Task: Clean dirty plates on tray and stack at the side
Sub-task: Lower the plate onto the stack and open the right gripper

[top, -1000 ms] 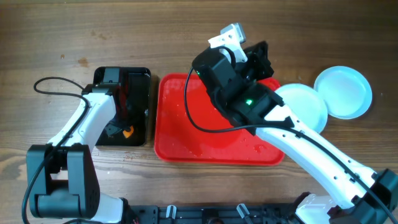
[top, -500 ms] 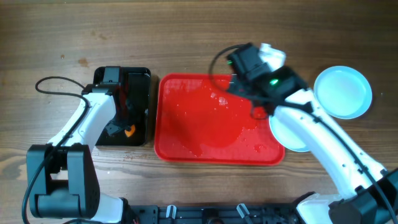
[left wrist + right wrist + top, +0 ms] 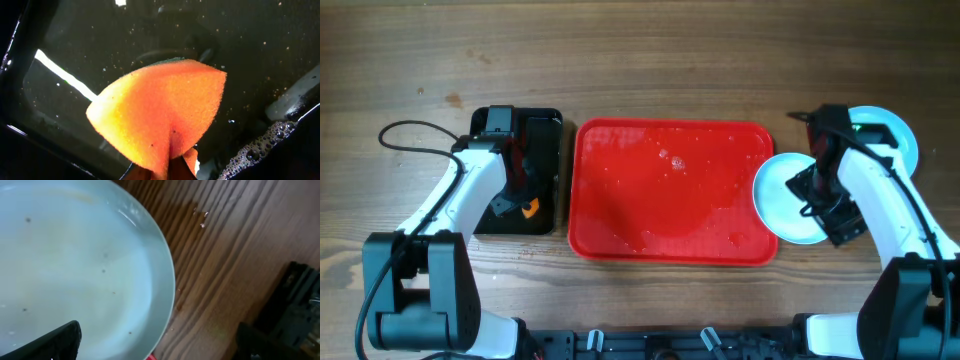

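Right jaws wide | left jaws pinching sponge | red tray wet | wooden table

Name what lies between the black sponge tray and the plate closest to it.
The red tray lies between the black tray and the plate, as the overhead view shows.
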{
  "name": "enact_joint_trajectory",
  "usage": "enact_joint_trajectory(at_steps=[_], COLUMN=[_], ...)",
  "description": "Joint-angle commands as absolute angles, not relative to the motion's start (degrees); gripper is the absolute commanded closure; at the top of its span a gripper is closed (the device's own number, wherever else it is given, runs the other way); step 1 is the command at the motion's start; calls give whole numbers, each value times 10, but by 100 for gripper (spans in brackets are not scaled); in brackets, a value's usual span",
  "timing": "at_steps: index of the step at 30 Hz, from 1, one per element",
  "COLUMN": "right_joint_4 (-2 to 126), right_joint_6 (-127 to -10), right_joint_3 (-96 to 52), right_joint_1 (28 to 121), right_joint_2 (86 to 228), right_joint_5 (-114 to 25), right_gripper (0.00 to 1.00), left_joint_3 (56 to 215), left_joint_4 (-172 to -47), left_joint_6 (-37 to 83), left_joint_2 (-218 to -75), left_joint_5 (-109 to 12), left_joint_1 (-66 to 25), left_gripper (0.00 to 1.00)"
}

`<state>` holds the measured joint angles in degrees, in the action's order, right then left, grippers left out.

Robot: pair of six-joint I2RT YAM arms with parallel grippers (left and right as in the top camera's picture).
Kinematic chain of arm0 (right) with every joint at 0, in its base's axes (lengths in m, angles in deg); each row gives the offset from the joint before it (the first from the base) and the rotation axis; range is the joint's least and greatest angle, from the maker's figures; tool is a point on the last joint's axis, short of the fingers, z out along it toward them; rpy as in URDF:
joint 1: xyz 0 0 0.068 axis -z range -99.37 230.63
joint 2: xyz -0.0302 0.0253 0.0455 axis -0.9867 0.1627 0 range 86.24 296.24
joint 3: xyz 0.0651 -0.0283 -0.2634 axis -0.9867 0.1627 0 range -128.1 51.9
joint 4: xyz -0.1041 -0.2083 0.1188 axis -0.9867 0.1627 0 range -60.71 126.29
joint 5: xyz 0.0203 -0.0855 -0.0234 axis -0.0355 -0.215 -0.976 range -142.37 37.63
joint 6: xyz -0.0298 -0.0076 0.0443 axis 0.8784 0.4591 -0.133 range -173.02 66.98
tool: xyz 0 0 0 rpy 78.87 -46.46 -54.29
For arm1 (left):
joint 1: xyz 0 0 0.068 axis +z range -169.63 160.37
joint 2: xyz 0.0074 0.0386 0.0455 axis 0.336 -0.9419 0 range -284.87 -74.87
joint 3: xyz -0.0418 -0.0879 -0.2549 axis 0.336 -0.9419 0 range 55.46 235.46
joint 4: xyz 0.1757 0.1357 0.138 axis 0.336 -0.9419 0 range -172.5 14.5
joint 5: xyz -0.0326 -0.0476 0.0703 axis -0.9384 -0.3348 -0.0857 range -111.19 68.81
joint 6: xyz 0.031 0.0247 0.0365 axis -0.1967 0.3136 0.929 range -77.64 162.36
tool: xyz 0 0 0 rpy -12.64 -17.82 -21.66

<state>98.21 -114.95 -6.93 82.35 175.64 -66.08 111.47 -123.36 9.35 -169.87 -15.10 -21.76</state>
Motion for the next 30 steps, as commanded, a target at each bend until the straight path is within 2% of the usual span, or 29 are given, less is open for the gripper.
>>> enact_joint_trajectory(at_steps=[1,5,17,18,19,20,23,26,27,28,29,30], right_joint_4=[967,945,763,751,736,720,702,693,690,689,687,685], right_joint_6=[-1160,-1158,-1129,-1130,-1130,-1130,-1132,-1132,-1132,-1132,-1132,-1132], right_joint_3=[-49,-22,106,115,124,135,151,152,152,152,152,152], right_joint_1=[826,826,826,826,826,826,826,826,826,826,826,826], right_joint_2=[1760,1760,1760,1760,1760,1760,1760,1760,1760,1760,1760,1760], right_joint_5=[-639,-634,-523,-517,-507,-497,-493,-493,-493,-493,-493,-493], right_gripper=[0,0,0,5,18,36,39,46,59,81,96,96], left_joint_3=[1112,1112,1112,1112,1112,1112,1112,1112,1112,1112,1112,1112], left_joint_4=[-1232,-1232,-1243,-1244,-1247,-1248,-1250,-1250,-1249,-1249,-1248,-1248], left_joint_6=[117,121,122,122,122,122,122,122,121,122,122,122], left_joint_2=[-1704,-1704,-1704,-1704,-1704,-1704,-1704,-1704,-1704,-1704,-1704,-1704], left_joint_5=[-157,-163,-163,-163,-163,-163,-163,-163,-163,-163,-163,-163], left_joint_1=[-215,-215,-215,-215,-215,-215,-215,-215,-215,-215,-215,-215], left_gripper=[96,96,96,96,96,96,96,96,96,96,96,96])
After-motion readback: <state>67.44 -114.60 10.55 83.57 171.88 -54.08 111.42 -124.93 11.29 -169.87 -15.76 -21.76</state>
